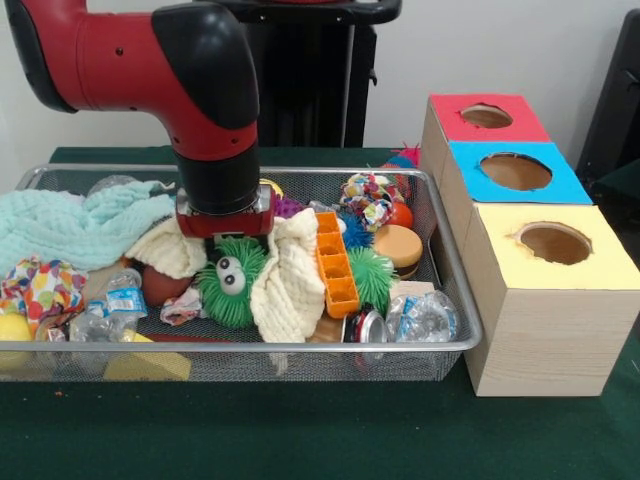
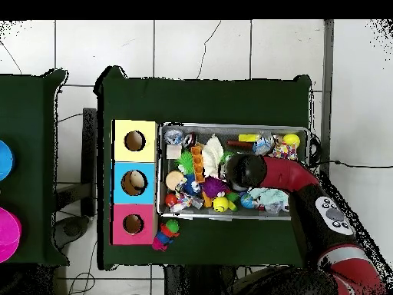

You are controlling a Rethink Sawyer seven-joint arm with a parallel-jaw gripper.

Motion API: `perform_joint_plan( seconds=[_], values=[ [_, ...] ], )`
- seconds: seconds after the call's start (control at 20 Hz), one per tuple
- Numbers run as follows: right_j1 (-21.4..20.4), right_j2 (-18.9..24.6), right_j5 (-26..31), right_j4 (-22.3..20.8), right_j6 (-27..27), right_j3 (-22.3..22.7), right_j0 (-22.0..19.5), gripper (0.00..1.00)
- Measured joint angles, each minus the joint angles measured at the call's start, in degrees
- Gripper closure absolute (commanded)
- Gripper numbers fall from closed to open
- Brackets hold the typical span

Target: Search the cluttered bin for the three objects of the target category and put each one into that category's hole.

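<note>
Wire bin [image 1: 455, 300] packed w/ toys, cloths; box [image 1: 545, 300] at right has 3 holes; arm's jaws hidden, can't tell.

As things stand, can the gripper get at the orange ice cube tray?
Probably yes. The orange ice cube tray lies on top of the clutter, uncovered, just beside the gripper; only the cream cloth leans against one side.

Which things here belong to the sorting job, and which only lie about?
Job: wire bin; box with red, blue and yellow holes; gripper, down in the clutter.

Lying about: colourful toy outside the bin; blue disc; pink disc.
</note>
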Motion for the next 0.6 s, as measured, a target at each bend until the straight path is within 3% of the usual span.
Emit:
perform_joint_plan(
  seconds=[0.6],
  values=[
    [-0.7,1.2,-0.7,0.7,0.0,2.4,-0.8,0.0]
  ],
)
